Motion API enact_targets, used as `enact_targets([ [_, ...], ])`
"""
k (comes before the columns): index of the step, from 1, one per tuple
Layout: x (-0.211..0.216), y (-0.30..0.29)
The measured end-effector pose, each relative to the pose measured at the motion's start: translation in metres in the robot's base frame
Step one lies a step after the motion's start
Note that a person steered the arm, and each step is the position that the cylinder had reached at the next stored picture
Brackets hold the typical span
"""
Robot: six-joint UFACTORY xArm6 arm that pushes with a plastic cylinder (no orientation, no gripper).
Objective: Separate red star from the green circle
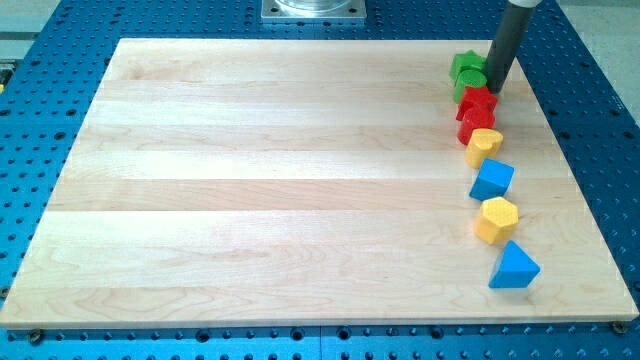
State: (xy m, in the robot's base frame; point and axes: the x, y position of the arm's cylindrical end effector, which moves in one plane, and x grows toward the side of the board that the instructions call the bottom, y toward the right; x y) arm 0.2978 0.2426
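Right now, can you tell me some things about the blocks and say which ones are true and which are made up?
1. My tip is beside the red star. True.
2. All the blocks sit on the view's left side of the board. False: they run down the view's right side.
3. The blue triangle is the block nearest the view's bottom. True.
4. The green blocks are at the bottom end of the line. False: they are at the top end, just above the red star.
5. There are two yellow blocks: one above the blue cube, one below it. True.
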Motion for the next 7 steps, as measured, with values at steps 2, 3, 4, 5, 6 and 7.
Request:
enact_targets([
  [2, -0.001, 0.001],
  [3, 0.016, 0.001],
  [4, 0.042, -0.001],
  [5, 0.069, 0.000],
  [6, 0.071, -0.063],
  [7, 0.037, -0.067],
])
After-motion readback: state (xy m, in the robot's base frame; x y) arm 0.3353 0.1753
